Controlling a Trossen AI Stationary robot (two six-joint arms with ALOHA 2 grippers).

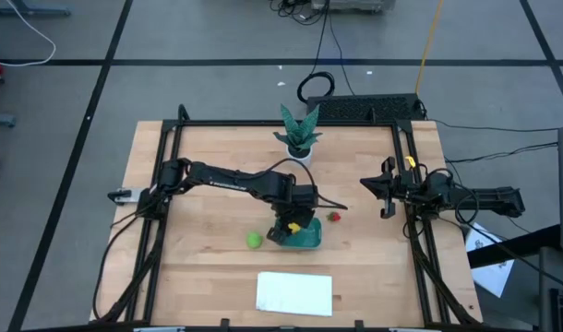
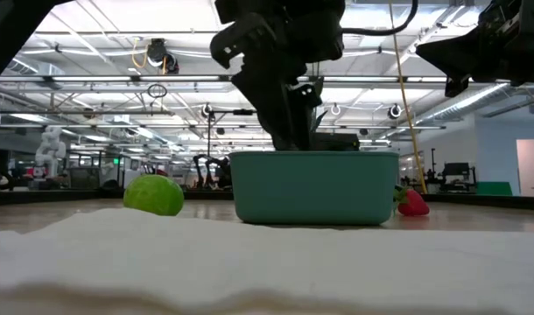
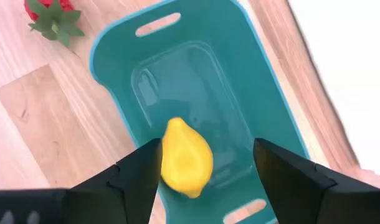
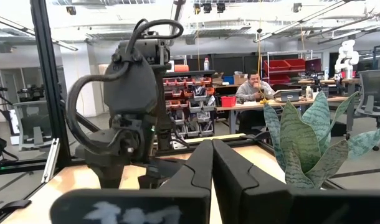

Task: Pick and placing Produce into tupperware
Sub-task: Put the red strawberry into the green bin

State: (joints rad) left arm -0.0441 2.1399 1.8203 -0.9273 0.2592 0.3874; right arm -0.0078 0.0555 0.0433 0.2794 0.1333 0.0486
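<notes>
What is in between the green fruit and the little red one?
The teal tub sits between the lime green fruit and the red one, as the low view shows. The left gripper hangs over it with its fingers open around the yellow fruit.

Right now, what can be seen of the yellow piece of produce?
The yellow toy lemon is a small, smooth, plastic-looking oval with a pointed tip. In the left wrist view it sits between the open fingers of the left tool, over the floor of the teal tupperware tub. One finger is right beside it; the other stands apart. Whether it rests on the tub floor cannot be told.
</notes>
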